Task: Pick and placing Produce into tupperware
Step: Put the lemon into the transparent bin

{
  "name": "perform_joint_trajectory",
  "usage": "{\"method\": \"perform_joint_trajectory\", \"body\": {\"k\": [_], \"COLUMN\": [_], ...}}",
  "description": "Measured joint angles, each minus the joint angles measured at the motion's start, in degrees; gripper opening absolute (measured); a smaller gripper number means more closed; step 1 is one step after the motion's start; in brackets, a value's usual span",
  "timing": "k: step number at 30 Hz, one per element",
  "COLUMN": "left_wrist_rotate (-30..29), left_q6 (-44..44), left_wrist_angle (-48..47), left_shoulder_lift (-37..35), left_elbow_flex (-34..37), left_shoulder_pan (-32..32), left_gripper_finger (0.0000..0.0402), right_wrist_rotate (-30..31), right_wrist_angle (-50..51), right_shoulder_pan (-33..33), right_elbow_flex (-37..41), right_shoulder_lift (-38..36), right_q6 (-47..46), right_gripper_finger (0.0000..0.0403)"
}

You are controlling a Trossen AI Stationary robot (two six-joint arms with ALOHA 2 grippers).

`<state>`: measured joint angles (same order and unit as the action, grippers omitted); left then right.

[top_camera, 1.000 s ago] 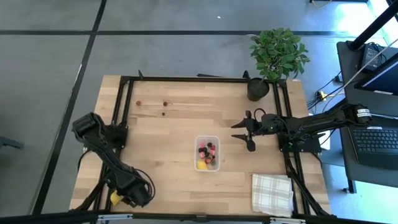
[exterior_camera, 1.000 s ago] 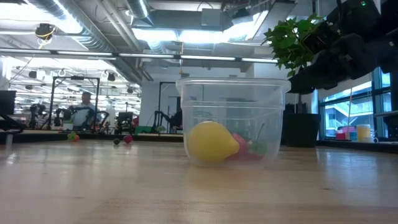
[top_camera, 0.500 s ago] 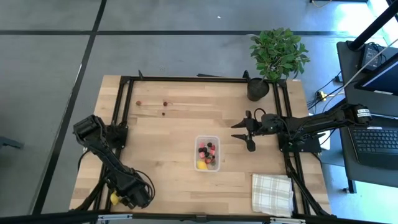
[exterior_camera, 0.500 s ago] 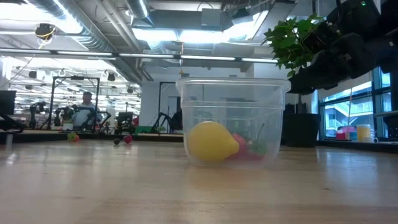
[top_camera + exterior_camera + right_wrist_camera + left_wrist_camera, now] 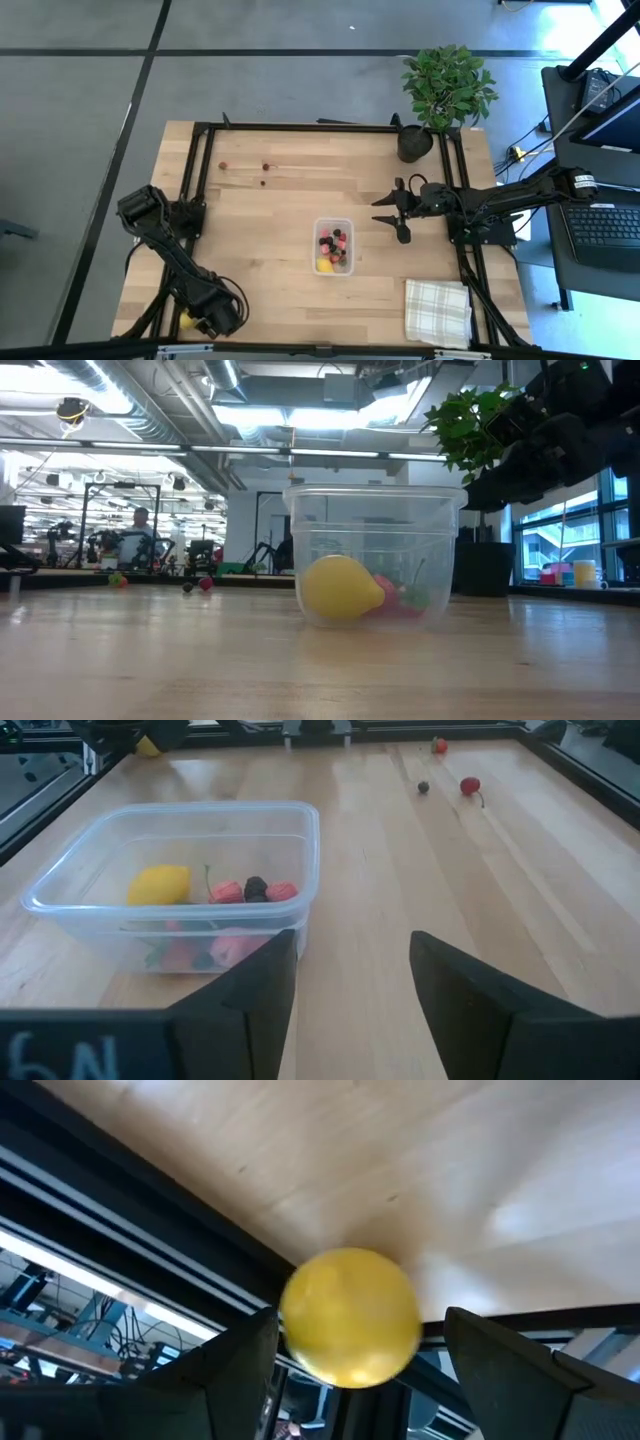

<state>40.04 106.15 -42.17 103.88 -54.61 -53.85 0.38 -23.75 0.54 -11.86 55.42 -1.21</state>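
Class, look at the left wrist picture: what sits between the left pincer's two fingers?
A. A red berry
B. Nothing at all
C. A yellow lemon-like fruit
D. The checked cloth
C. The left wrist view shows a round yellow fruit on the table edge between the open fingers of the left pincer; from above, it peeks out beside that pincer at the near left corner.

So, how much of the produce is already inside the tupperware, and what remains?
Done: the tupperware holds one lemon and many berries. In hand: the open left gripper brackets the second lemon at the table's near left corner, not gripped. Left: three berries at the far side. The right gripper waits open beside the tub.
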Motion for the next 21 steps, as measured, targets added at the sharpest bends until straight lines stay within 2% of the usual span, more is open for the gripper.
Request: {"method": "perform_joint_trajectory", "body": {"k": [12,21], "left_wrist_rotate": [1.1,1.5], "left_q6": [0.2,0.0], "left_wrist_angle": [4.1,4.4], "left_shoulder_lift": [0.0,0.0], "left_elbow_flex": [2.5,2.5], "left_shoulder_pan": [0.2,0.2], "left_gripper_finger": [0.0272,0.0201], "right_wrist_rotate": [0.0,0.0], "right_wrist_angle": [0.3,0.3], "right_shoulder_pan": [0.0,0.0], "right_elbow_flex": [0.0,0.0], "right_shoulder_lift": [0.0,0.0], "right_q6": [0.0,0.0], "right_gripper_finger": [0.0198,0.0198]}}
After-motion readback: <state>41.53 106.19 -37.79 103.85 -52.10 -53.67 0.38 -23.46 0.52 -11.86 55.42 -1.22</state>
